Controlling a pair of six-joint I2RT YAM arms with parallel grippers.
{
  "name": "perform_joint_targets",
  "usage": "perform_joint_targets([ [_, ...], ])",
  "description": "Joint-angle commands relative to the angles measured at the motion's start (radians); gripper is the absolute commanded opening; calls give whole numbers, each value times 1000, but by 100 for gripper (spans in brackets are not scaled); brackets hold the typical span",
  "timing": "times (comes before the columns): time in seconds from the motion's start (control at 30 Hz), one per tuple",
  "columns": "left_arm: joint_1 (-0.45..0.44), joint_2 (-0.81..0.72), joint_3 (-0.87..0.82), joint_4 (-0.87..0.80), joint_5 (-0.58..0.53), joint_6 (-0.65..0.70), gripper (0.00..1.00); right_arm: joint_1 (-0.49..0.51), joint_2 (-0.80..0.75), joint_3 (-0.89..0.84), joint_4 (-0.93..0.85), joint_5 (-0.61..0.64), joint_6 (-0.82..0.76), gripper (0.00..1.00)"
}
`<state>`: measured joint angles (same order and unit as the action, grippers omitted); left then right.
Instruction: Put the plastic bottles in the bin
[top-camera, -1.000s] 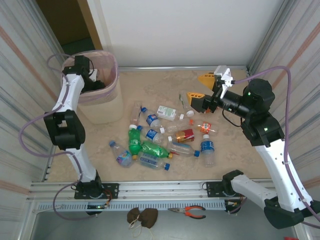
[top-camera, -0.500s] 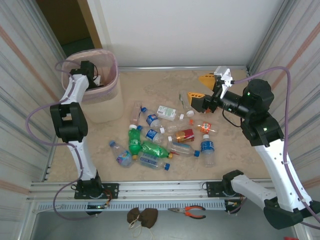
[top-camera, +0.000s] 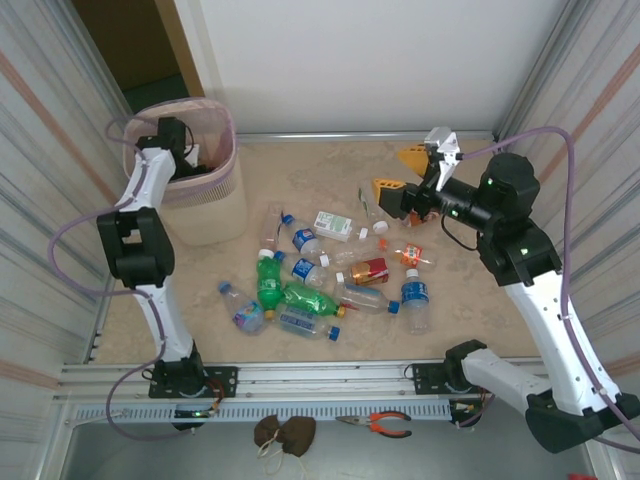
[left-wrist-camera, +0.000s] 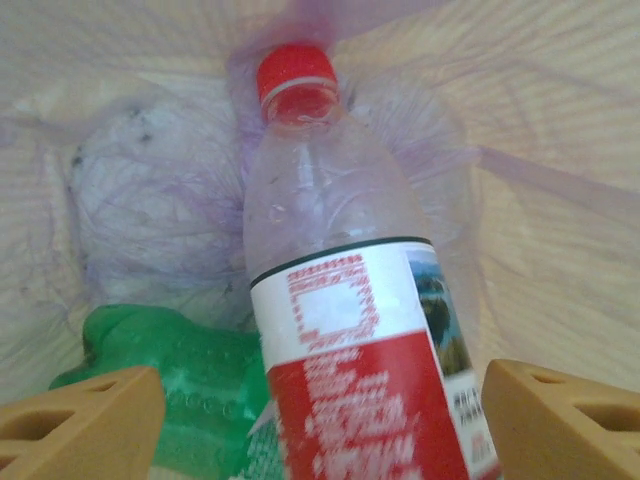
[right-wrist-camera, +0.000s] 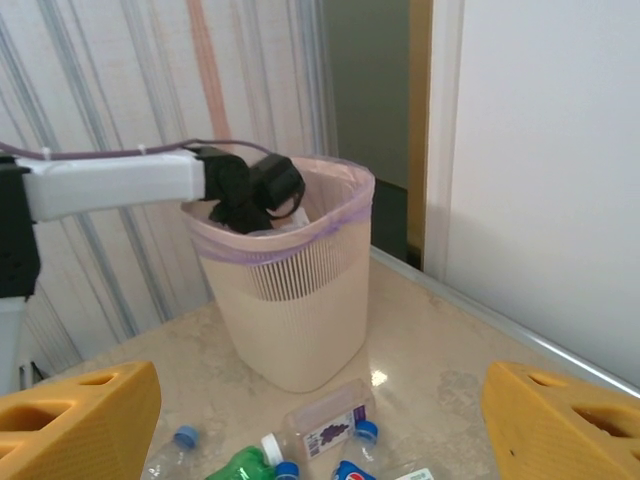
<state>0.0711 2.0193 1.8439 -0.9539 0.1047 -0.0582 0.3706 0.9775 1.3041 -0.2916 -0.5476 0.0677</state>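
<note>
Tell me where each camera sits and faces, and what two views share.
Top external: above and behind the bases, looking down on the table, bottles and bin; both arms show.
Left wrist: over the bin, facing down at a red-capped bottle and a green bottle; left gripper open.
Right wrist: raised, facing across to the bin; right gripper open.
Shared: top external and right wrist both show the bin.

The bin (top-camera: 215, 212) stands at the table's (top-camera: 300, 170) far left, plastic bottles (top-camera: 269, 283) scattered to its right.

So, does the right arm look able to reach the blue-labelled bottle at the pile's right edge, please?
Probably yes: the right gripper is open, and that bottle lies uncovered, nothing stacked on it.
</note>
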Motion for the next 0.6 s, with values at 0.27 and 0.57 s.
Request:
perform_joint_targets([
  [0.27,4,-255,60,-27,53,-12,84,-12,131,43,-82,176,34,83],
  [0.57,4,-406,52,-26,94,-6,84,-24,362,112,-156,305,56,80],
])
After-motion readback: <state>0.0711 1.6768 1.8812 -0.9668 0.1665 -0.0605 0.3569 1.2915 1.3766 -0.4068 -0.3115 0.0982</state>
